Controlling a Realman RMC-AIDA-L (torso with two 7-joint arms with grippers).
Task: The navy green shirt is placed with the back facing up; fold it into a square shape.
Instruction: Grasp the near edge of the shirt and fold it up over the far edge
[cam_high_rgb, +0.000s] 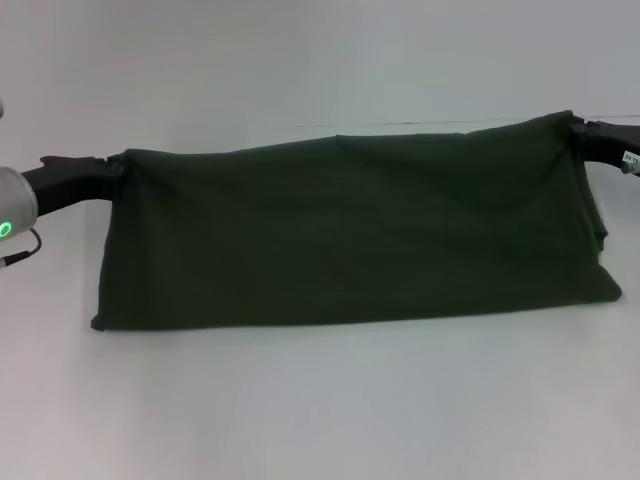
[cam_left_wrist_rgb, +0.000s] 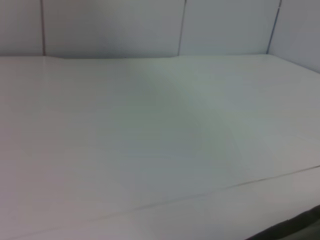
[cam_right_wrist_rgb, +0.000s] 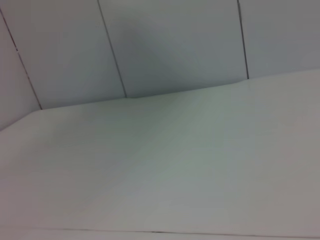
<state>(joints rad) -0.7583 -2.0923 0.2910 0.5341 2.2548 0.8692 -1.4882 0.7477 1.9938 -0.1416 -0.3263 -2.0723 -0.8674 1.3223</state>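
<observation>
In the head view the navy green shirt (cam_high_rgb: 350, 235) is a wide dark olive band stretched between my two grippers, showing plain cloth with no lettering. Its upper edge is lifted and its lower edge rests on the white table (cam_high_rgb: 320, 410). My left gripper (cam_high_rgb: 118, 168) is shut on the upper left corner. At the upper right corner, which is slightly higher, my right gripper (cam_high_rgb: 578, 128) is shut on the cloth. The cloth hides both sets of fingertips. A dark sliver of shirt (cam_left_wrist_rgb: 305, 222) shows at one corner of the left wrist view.
White table surface lies in front of and behind the shirt. Both wrist views show bare tabletop and a panelled white wall (cam_right_wrist_rgb: 175, 45) behind it, with a seam line across the table (cam_left_wrist_rgb: 240, 185).
</observation>
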